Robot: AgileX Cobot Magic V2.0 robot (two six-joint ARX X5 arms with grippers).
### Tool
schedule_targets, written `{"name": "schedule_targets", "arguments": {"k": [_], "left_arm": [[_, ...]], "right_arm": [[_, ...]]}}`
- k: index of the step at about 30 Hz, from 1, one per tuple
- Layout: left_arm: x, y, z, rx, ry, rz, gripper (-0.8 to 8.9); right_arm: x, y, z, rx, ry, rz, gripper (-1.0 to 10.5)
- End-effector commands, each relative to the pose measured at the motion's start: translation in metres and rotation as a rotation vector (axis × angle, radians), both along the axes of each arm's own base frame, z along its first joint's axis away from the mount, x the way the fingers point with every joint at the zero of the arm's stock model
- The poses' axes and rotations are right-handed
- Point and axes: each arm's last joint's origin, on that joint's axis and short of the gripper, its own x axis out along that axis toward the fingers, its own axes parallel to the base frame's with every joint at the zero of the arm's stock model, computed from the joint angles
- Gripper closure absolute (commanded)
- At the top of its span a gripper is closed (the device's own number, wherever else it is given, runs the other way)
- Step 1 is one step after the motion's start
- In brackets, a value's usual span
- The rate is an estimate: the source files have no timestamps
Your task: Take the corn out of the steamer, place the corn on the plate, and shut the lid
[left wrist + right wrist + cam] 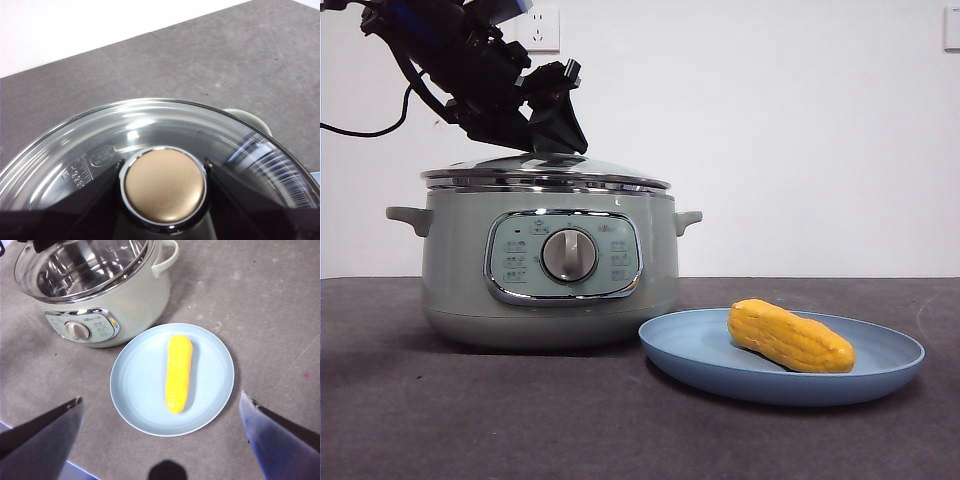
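A dark grey table (pixel 470 420) runs level across the scene in front of a plain white wall (pixel 800 130) that carries a wall socket (pixel 542 28).

The steamer (pixel 455 290) stands on the table with its control panel (pixel 563 256) and central dial (pixel 569 255) facing the front camera. Its two side handles (pixel 410 217) project past the pot wall on either side.

The lid (pixel 610 172) is held just above the steamer's rim, its chrome edge running along the pot's top edge. In the right wrist view the lid's glass shows the bare metal inner bowl (pixel 85 265) beneath it.

The left gripper (pixel 552 140) reaches down from the upper corner of the front view to the middle of the lid. In the left wrist view its two jaws stand on either side of the knob (pixel 165 185), close against the knob's chrome collar and clasping it.

The plate (pixel 700 350) lies on the table just beside the steamer, its near rim almost under the pot's side handle. The corn (pixel 790 336) rests flat on the plate, near the middle, clear of the plate's rim on all sides.

The right gripper (pixel 162 410) hangs above the plate with its jaws spread wide and nothing between them. Bare table surface surrounds the plate on the sides away from the steamer.
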Motion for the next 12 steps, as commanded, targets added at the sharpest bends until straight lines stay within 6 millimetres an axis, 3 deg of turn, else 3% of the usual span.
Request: {"name": "schedule_targets", "arguments": {"k": [1, 12], "left_arm": [[0.001, -0.003, 0.007, -0.017, -0.054, -0.016, 8.22], [0.008, -0.009, -0.007, -0.011, -0.032, -0.022, 8.22]], "right_arm": [[0.000, 0.000, -0.001, 0.009, 0.004, -0.003, 3.5], [-0.001, 0.000, -0.002, 0.001, 0.019, -0.003, 3.5]]}}
